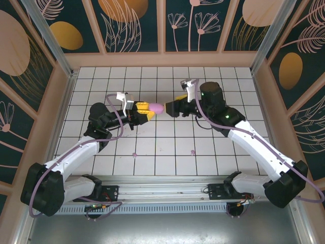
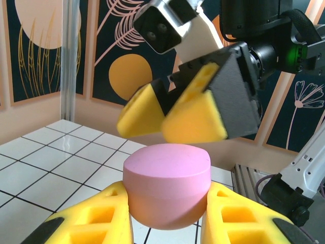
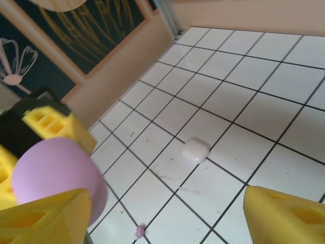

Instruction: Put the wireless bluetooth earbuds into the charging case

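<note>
Your left tool is clamped on the pink charging case, held clear of the counter near its middle. Your right tool faces it with its fingers spread and nothing between them, tips just beside the case's free end. The first earbud lies on the tiles under the left arm, and the second earbud under the right, well apart, both near the front rail. Bare tiles run to the back wall and the side walls.
</note>
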You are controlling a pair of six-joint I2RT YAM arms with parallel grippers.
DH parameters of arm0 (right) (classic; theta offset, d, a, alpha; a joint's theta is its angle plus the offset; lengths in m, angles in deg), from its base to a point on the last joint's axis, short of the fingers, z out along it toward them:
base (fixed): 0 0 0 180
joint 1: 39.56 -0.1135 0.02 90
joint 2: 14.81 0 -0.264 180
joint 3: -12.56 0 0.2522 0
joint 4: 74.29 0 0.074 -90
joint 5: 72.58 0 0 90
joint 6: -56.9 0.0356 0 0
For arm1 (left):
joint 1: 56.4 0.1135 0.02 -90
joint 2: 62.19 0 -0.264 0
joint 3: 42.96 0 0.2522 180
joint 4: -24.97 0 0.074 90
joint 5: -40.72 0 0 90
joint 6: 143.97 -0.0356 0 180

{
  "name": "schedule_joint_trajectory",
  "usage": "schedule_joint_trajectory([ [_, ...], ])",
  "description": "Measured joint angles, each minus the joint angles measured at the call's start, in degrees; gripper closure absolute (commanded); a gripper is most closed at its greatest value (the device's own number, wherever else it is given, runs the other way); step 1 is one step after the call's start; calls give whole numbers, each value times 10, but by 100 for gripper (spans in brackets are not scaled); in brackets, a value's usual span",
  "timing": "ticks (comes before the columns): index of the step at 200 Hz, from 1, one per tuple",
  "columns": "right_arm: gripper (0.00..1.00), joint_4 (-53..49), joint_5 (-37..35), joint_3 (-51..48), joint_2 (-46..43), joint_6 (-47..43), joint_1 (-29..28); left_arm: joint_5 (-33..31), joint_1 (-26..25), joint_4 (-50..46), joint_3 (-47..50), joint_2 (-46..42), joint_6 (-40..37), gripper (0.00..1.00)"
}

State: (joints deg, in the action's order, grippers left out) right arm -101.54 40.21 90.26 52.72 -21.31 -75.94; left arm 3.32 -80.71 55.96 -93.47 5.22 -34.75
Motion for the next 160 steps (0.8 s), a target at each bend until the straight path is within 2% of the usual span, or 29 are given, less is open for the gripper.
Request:
schedule_joint_trajectory([
  [55, 20, 4, 31, -16, -17, -33, -19, 6, 0, 0, 0, 0, 0, 85],
  [106, 20, 5, 50, -1, 10, -55, -28, 7, 0, 0, 0, 0, 5, 86],
  [160, 20, 0, 40, 27, 31, -54, -26, -3, 4, -1, 0, 0, 10, 89],
])
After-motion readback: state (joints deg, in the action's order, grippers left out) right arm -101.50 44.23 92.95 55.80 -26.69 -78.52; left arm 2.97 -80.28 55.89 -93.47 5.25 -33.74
